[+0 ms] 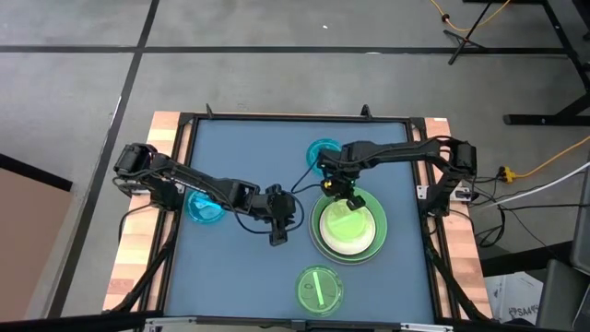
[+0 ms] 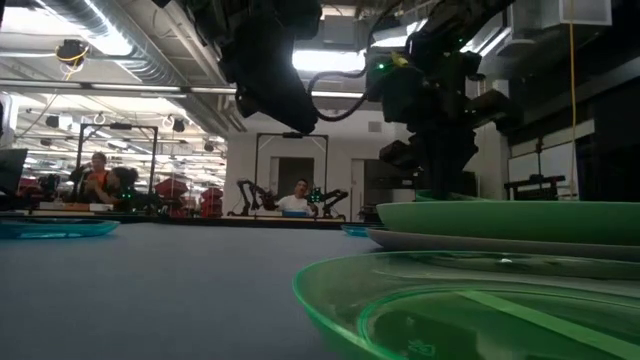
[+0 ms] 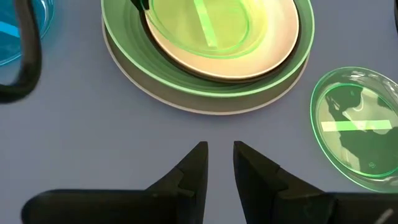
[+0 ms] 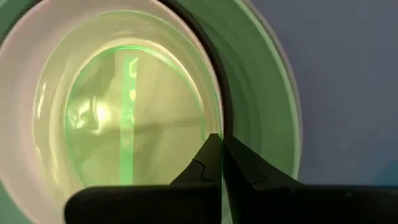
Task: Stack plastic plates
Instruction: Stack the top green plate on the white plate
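A stack stands right of the table's middle: a large grey plate (image 3: pixel 186 104) at the bottom, then a light green plate (image 1: pixel 374 242), a black one (image 3: pixel 163 59) and a white one (image 3: pixel 264 62). A small translucent green plate (image 4: pixel 124 112) lies on top. My right gripper (image 4: pixel 221 142) is shut at that top plate's far-left rim. My left gripper (image 3: pixel 220 149) hangs over bare table left of the stack, open by a narrow gap, nothing between its fingers. My right gripper has the translucent green plate's rim (image 4: pixel 216 127) between its two shut fingers, one over the plate's inside and one outside it. The fingers come from above, slanting down steeply. The plate lies in the white plate, about level.
A second translucent green plate (image 1: pixel 319 289) lies near the table's front edge. One translucent blue plate (image 1: pixel 323 152) lies behind the stack, another (image 1: pixel 205 207) at the left under my left arm. Bare blue table lies between them. People sit in the room beyond.
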